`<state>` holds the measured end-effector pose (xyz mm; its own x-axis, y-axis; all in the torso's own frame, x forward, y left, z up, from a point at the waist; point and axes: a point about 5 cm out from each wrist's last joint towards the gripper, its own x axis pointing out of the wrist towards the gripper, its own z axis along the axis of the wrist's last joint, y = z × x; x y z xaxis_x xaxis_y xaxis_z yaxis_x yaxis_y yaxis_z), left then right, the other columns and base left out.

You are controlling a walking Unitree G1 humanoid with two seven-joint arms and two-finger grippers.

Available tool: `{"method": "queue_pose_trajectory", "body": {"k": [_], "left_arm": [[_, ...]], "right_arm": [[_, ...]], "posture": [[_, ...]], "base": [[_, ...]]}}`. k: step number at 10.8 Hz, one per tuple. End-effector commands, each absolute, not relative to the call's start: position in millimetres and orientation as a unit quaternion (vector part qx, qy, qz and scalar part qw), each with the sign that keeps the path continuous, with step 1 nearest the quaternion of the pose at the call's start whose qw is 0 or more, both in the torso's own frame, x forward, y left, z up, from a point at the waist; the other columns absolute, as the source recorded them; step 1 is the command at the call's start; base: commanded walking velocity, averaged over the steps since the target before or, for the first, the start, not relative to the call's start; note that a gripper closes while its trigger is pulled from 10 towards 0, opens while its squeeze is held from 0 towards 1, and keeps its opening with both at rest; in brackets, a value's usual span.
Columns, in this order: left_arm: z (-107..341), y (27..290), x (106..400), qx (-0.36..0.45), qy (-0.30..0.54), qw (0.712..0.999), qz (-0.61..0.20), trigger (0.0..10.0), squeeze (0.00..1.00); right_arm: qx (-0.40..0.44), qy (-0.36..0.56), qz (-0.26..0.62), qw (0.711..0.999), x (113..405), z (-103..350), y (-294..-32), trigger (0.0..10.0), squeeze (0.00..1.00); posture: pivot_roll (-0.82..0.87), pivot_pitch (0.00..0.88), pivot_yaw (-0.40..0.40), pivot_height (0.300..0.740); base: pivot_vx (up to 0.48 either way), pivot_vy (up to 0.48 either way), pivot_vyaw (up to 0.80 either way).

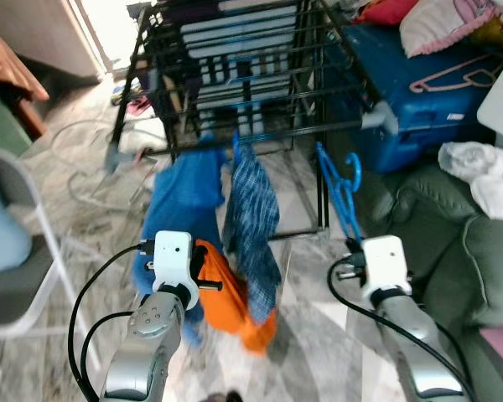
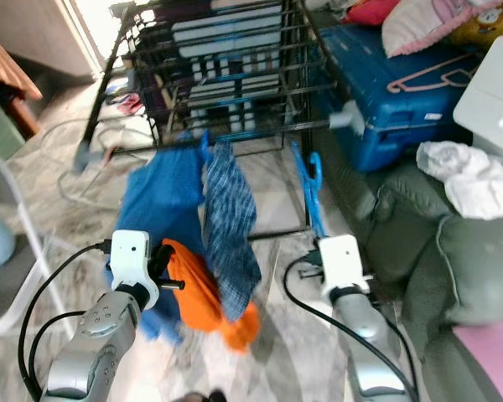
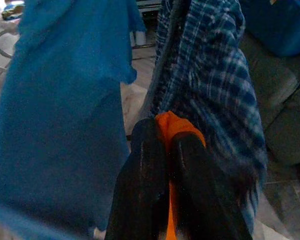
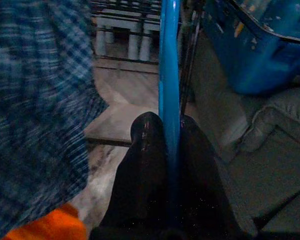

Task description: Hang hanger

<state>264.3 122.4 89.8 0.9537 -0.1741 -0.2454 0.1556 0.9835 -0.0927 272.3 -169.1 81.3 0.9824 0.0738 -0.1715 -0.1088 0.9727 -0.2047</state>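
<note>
Two jaws pinching: right gripper (image 4: 169, 131) on slim bright-blue hanger (image 1: 342, 186); left gripper (image 3: 166, 134) on orange cloth (image 1: 230, 295).

The orange cloth (image 1: 235, 301) is partly hidden behind the left arm's white wrist box and under the checked shirt (image 1: 251, 226), both smeared by motion blur at centre frame. The blue hanger (image 4: 169, 75) runs out past the top edge of the right wrist view, its hook unseen there. The drying rack (image 1: 235, 75) is cut off at the upper edge
</note>
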Motion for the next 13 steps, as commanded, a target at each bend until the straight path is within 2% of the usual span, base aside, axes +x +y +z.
{"method": "queue_pose_trajectory", "body": {"k": [1,5,10,13], "left_arm": [[94.9,127.5,264.3,-0.028,0.119,0.99,-0.071,10.0,0.0],[92.0,126.1,268.2,-0.024,0.122,0.99,-0.065,10.0,0.0],[92.6,141.0,289.8,-0.007,0.099,0.995,-0.028,10.0,0.0],[84.6,163.1,290.9,-0.013,0.086,0.996,0.026,10.0,0.0]], "right_arm": [[-0.104,0.068,0.062,0.99,275.2,89.3,-161.2,10.0,0.0],[-0.107,0.069,0.057,0.99,279.2,91.1,-163.9,10.0,0.0],[-0.092,0.056,0.075,0.991,307.7,94.4,-144.9,10.0,0.0],[-0.09,0.08,0.105,0.987,315.1,81.9,-134.7,10.0,0.0]], "posture": [[-0.16,0.035,0.125,0.74],[-0.17,0.016,0.124,0.74],[-0.14,0.0,0.123,0.74],[-0.1,0.0,0.078,0.74]], "base": [[-0.368,0.0,0.0],[-0.367,0.0,0.0],[-0.344,0.0,0.0],[0.0,0.0,0.0]]}}
